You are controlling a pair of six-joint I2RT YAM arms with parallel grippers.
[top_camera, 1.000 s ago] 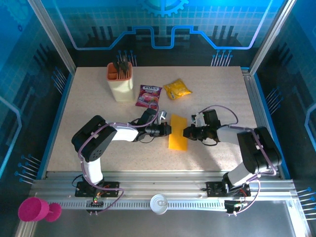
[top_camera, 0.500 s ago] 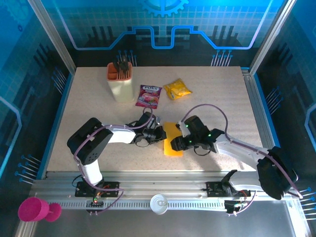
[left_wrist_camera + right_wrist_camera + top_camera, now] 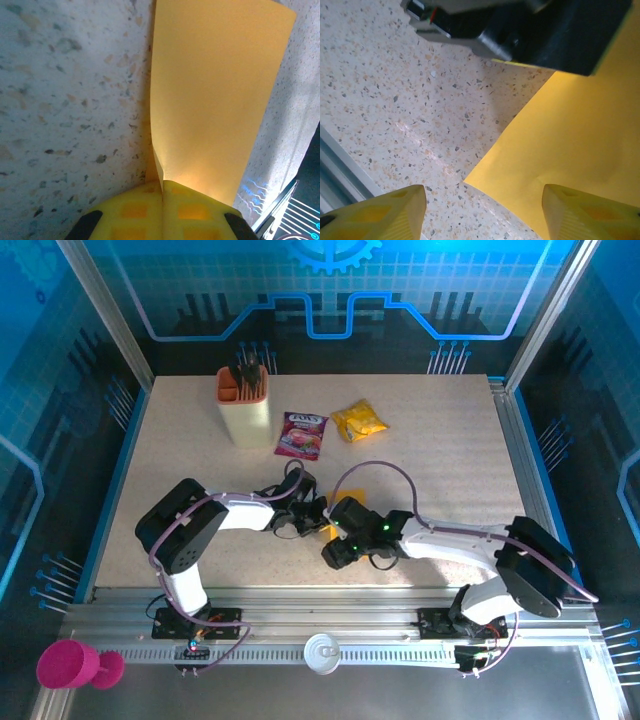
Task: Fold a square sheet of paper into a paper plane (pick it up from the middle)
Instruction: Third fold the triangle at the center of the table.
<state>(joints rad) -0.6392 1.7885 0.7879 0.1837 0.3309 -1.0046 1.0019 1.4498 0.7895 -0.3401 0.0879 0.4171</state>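
Note:
The square sheet of paper (image 3: 215,90) is plain orange-yellow and folded narrower, one layer lifting off the table along a crease. My left gripper (image 3: 162,185) is shut on the paper's edge, pads pressed together on it. From above, the left gripper (image 3: 316,519) sits at the table's middle, and most of the paper (image 3: 328,532) is hidden under the two arms. My right gripper (image 3: 336,552) reaches across from the right and hovers over the paper's near corner. In the right wrist view that gripper (image 3: 482,195) is open, the paper's corner (image 3: 470,182) lies between its fingers, and nothing is held.
At the back of the table stand a beige holder (image 3: 245,410), a purple printed packet (image 3: 303,433) and a crinkled yellow snack packet (image 3: 358,421). The metal rail (image 3: 335,165) of the near edge is close to the right gripper. A pink cup (image 3: 68,665) lies off the table.
The right arm swung left across the paper to its near corner and opened its jaws. The left gripper stayed shut on the paper and shifted slightly left with it.

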